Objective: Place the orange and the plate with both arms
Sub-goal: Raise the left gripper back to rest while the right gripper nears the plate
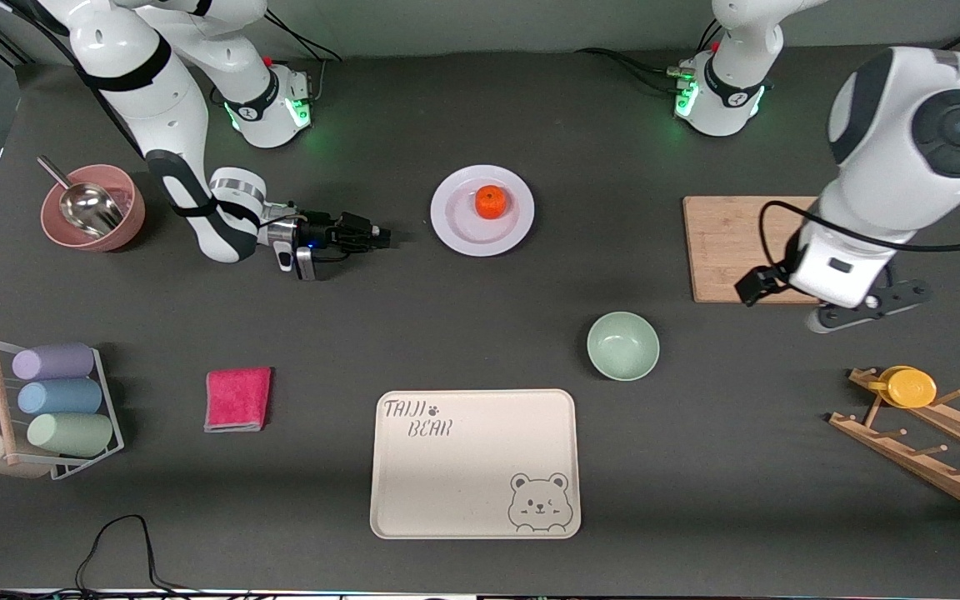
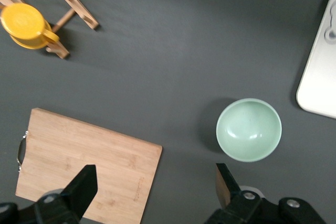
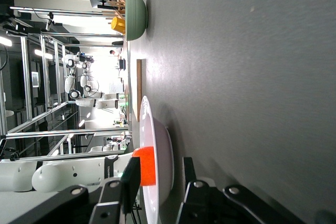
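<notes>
Orange (image 1: 491, 202) on plate (image 1: 482, 210) (flat, no long axis) | right hand (image 1: 383, 237) half-spread beside plate; left hand (image 2: 155, 190) spread

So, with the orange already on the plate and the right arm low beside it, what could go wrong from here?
1. The orange lies loose on the plate. If the right gripper, low on the table with partly open jaws aimed at the rim, takes and tilts the plate, the fruit may roll off.
2. A sideways push could slide the plate instead of gripping it.
3. The left gripper, open above the cutting board, might clip the green bowl when crossing.
</notes>
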Robot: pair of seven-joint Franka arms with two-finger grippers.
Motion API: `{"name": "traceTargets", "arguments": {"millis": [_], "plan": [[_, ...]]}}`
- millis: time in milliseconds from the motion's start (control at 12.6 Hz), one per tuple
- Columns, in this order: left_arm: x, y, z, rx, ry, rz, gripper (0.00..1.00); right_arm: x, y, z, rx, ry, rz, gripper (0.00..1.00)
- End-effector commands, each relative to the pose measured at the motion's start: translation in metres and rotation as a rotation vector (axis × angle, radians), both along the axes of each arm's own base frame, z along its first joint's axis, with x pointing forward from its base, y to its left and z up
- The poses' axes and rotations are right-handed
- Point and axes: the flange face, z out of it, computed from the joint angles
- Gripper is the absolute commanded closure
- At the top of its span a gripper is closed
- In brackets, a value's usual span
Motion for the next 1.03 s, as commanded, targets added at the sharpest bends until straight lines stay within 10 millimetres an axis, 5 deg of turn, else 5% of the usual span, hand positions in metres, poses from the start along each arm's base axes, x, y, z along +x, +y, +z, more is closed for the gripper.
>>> {"name": "traceTargets", "arguments": {"millis": [0,475,792,950], "plan": [[0.010,0.029,0.022,-0.022,-0.017,0.034,0.00,-0.003,0.025,-0.009,-0.023,-0.013,-0.006,0.60],[0.003,0.124,0.037,0.008,0.100,-0.054,0.00,0.000,0.048,-0.012,-0.043,-0.023,0.001,0.60],[-0.006,0.152,0.045,-0.014,0.107,-0.109,0.00,-0.002,0.067,-0.013,-0.063,-0.025,0.012,0.60],[-0.011,0.146,0.049,-0.013,0.128,-0.130,0.00,-0.003,0.077,-0.013,-0.072,-0.025,0.013,0.60]]}}
